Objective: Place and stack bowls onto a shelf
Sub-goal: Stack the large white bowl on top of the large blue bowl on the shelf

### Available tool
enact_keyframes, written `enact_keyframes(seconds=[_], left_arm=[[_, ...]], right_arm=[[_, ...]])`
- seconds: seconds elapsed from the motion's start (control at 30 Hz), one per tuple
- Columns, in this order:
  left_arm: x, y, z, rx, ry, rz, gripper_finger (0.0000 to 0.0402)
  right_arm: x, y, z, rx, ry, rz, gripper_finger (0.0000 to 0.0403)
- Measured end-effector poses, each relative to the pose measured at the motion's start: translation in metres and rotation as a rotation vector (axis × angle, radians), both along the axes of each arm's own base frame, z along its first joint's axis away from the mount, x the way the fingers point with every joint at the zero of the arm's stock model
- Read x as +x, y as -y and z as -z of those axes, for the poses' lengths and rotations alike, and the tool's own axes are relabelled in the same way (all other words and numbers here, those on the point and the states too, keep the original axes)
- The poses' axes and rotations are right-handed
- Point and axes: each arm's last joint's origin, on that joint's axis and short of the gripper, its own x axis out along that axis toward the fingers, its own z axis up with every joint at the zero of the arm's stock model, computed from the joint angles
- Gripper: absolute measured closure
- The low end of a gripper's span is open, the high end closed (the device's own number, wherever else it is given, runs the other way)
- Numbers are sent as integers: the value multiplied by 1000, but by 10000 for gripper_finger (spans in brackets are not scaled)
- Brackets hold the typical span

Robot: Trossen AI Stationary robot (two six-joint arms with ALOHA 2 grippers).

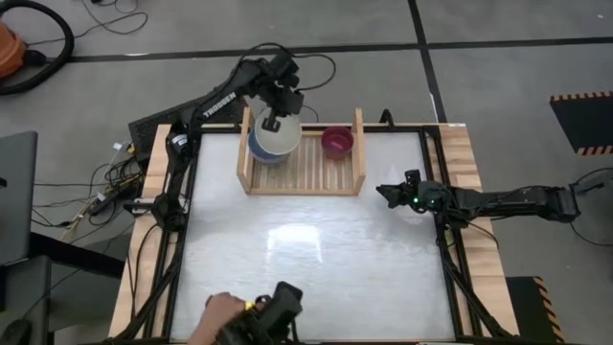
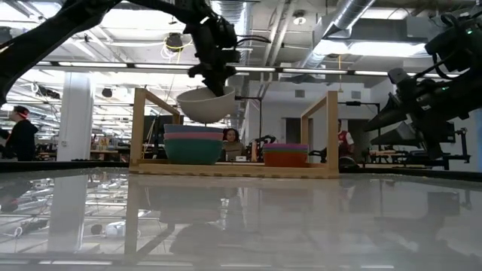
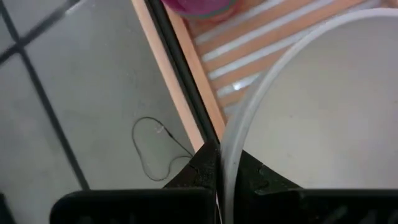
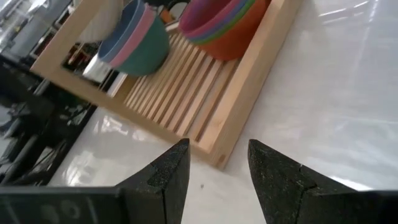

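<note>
Glossy white surface (image 1: 316, 259) under you, with the wooden shelf (image 1: 303, 179) at its far edge. Your left gripper (image 1: 272, 121) is pinching the rim of the cream-white bowl (image 2: 205, 104), holding it in the air just above the teal, pink and blue stack (image 2: 193, 143) at the shelf's left end. A smaller stack (image 2: 285, 154), magenta on top, sits apart toward the right. Your right gripper (image 4: 213, 163) hangs spread and empty near the shelf's right side.
</note>
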Motion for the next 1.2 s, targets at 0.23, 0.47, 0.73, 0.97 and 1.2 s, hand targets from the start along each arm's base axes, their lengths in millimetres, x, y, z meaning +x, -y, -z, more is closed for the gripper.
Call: enact_keyframes(seconds=[0.23, 0.47, 0.73, 0.97, 1.2], left_arm=[[-10, -15, 18, -41, -21, -10, 401], [-11, -13, 41, -102, -80, -3, 401], [-11, -11, 55, -133, -118, 5, 401], [-10, -12, 56, -101, -128, -1, 401], [-8, -14, 55, -82, -98, -47, 367]], right_arm=[[-2, 8, 0, -4, -1, 75, 214], [-5, 14, 0, -11, -7, 129, 214], [-6, 16, 0, -17, -12, 144, 214], [-6, 16, 0, -33, -26, 130, 214], [-5, 16, 0, -31, -26, 123, 214]])
